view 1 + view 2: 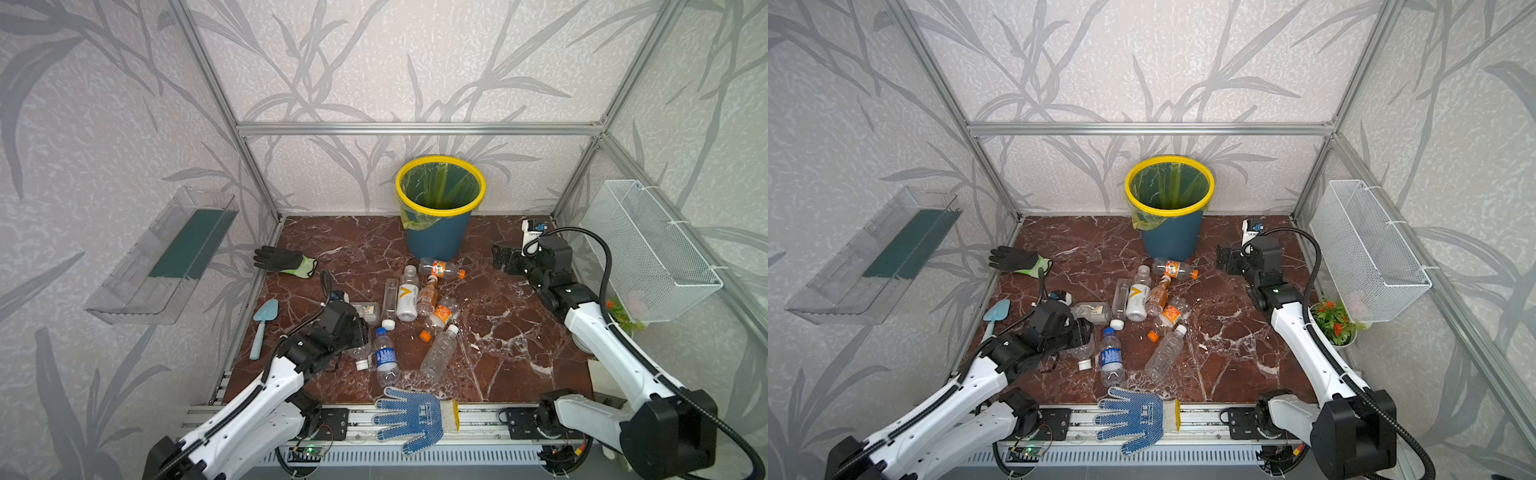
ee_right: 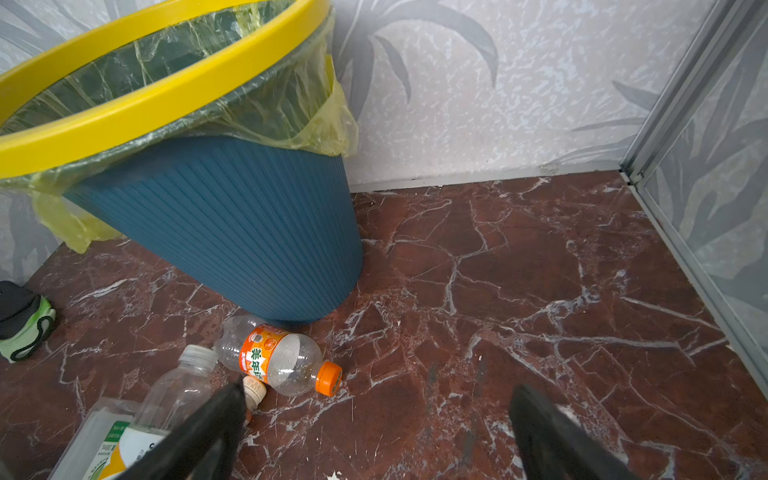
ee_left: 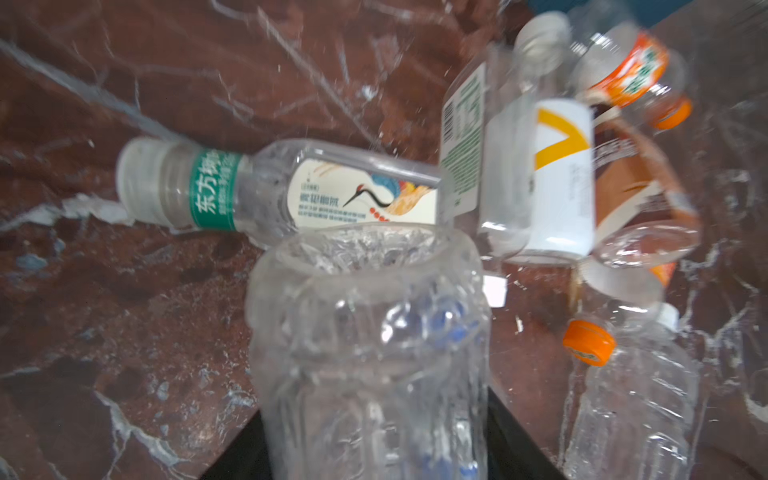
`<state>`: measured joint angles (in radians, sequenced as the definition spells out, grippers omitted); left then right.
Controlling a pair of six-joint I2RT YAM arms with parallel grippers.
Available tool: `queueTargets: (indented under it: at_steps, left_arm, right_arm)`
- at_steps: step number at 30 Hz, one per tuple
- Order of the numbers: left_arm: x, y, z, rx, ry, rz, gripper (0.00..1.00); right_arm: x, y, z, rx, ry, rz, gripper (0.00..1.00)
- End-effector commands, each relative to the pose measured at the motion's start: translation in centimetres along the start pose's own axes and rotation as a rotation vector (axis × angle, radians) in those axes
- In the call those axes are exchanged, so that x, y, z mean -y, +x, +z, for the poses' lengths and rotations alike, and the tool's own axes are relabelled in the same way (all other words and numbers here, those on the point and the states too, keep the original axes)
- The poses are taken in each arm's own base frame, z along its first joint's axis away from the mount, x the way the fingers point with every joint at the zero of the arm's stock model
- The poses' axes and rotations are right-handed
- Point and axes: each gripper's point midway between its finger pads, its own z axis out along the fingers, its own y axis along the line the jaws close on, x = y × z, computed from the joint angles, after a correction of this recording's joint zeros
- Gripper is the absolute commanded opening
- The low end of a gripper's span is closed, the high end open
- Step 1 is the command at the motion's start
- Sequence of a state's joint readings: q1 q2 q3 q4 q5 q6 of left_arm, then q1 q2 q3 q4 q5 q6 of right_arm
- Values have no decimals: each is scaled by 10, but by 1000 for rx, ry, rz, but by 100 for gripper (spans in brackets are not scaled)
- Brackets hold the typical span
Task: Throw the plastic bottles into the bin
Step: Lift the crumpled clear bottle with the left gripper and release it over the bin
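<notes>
Centrally, high in both top views, stands the bin. Right of it the right gripper hangs with jaws spread wide. Just below the bin the plastic bottles lie scattered; at their lower-left edge the left gripper clamps one clear bottle.

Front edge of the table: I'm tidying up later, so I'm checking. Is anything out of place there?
Yes. A blue dotted glove lies half off the marble table, reaching over the metal rail. It is no bottle, so it looks stray.
</notes>
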<state>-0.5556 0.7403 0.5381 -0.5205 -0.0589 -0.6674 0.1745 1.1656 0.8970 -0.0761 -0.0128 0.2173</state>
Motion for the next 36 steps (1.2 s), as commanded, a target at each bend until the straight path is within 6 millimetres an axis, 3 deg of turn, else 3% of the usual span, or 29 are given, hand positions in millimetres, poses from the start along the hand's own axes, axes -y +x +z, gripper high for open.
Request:
queueTargets:
  at_steps: [1,6,9,12,16,17,22,25,27,29,31,33,36]
  left_arm:
    - [10,-38,-29,192,50,67,61]
    - [22,-97,-83,532,96,142,61]
    - [43,-135,-122,744,159,194,61]
    - [76,-174,-161,907,240,252,61]
    - [148,-240,-193,1008,318,429,61]
    - [166,-261,-194,1009,315,447,61]
    - [271,-362,-145,879,407,472,62]
    - [314,-386,-109,723,446,512,84]
    - [313,-399,-97,709,399,484,99]
    - [304,-396,-71,678,349,491,99]
    - [294,-393,-61,622,310,492,99]
    - [280,-389,-62,599,275,500,99]
    - [258,-384,-81,634,230,507,99]
  right_arm:
    - [-2,17,4,-59,-28,24,100]
    - [-2,44,10,-128,-39,44,100]
    - [-3,59,12,-161,-41,54,99]
    - [-6,67,11,-185,-51,56,99]
    - [-9,67,8,-180,-55,61,98]
    - [-10,67,8,-175,-59,68,98]
    - [-25,76,17,-183,-93,88,98]
    - [-42,83,19,-216,-132,67,98]
    - [-48,88,16,-226,-137,47,98]
    - [-47,96,14,-242,-135,50,98]
    - [-46,101,12,-248,-129,54,98]
    - [-45,102,11,-250,-126,50,98]
    - [-47,100,10,-260,-134,43,98]
